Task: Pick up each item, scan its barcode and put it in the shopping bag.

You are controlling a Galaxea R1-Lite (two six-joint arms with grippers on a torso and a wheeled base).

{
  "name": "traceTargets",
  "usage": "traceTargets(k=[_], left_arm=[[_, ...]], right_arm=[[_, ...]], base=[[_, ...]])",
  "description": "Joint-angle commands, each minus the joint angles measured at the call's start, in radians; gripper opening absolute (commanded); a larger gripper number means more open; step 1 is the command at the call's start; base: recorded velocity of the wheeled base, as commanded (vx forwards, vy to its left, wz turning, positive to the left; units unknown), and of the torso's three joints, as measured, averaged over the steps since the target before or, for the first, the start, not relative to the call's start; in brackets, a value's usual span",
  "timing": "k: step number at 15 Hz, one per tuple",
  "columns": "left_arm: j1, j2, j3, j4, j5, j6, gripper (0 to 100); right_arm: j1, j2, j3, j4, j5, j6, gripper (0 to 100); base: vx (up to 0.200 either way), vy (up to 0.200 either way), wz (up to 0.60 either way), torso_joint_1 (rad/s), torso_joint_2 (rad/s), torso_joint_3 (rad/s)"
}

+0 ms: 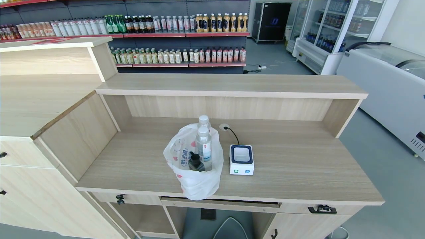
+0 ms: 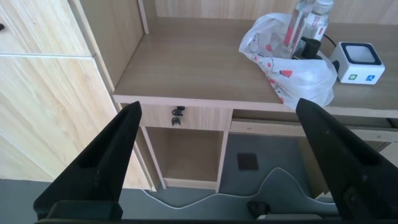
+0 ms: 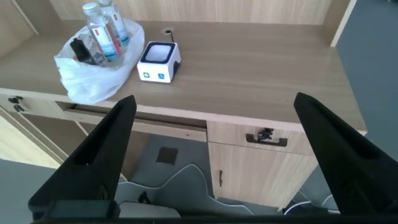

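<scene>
A white plastic shopping bag (image 1: 194, 166) stands on the wooden counter (image 1: 292, 169) near its front edge. Inside it stand two clear water bottles (image 1: 203, 143) and a dark pump bottle (image 1: 196, 162). Right beside the bag sits the white barcode scanner (image 1: 241, 159), its cable running to a hole in the counter. The bag (image 2: 289, 62) and scanner (image 2: 359, 60) also appear in the left wrist view, far beyond my open left gripper (image 2: 224, 158), which is held above and in front of the counter. My right gripper (image 3: 217, 155) is open too, held high before the counter, with bag (image 3: 93, 71) and scanner (image 3: 158, 61) beyond.
The counter has a raised back ledge (image 1: 229, 85) and side walls. Drawers with black handles (image 1: 321, 209) sit under its front edge. A taller wooden cabinet (image 1: 40, 109) stands to the left. Store shelves of bottles and fridges fill the background.
</scene>
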Motion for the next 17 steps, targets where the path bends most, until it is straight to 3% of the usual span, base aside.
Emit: traceTargets(k=[1, 8, 17], left_arm=[[0.0, 0.0, 0.0, 0.0, 0.0, 0.0, 100], [0.0, 0.0, 0.0, 0.0, 0.0, 0.0, 100], [0.0, 0.0, 0.0, 0.0, 0.0, 0.0, 100]], right_arm=[[0.001, -0.02, 0.0, 0.0, -0.017, 0.001, 100], [0.001, -0.02, 0.0, -0.002, -0.013, 0.092, 100], [0.001, -0.02, 0.0, 0.0, -0.014, 0.089, 100]], base=[[0.0, 0.0, 0.0, 0.0, 0.0, 0.0], [0.0, 0.0, 0.0, 0.0, 0.0, 0.0], [0.0, 0.0, 0.0, 0.0, 0.0, 0.0]])
